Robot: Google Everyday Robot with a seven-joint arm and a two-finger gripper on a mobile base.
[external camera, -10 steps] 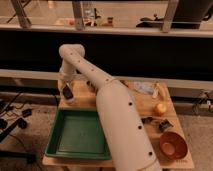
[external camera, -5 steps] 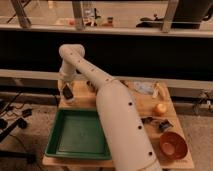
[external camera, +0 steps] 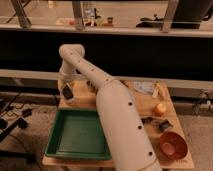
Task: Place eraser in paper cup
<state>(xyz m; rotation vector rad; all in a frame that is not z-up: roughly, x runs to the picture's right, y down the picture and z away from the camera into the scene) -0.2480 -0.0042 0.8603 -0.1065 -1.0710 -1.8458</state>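
My gripper (external camera: 67, 93) hangs at the back left corner of the wooden table (external camera: 145, 107), just behind the green tray. A small dark patch shows at its tip; I cannot tell whether it is the eraser or part of the gripper. A pale shape right under the tip may be the paper cup (external camera: 69, 99), but the gripper mostly covers it. My white arm runs from the bottom middle of the camera view up to that corner and hides the table's middle.
A green tray (external camera: 77, 135) fills the front left. A brown bowl (external camera: 172, 145) sits at the front right, with an orange fruit (external camera: 160, 108) and small dark items (external camera: 164, 125) behind it. Pale wrappers (external camera: 145, 88) lie at the back right.
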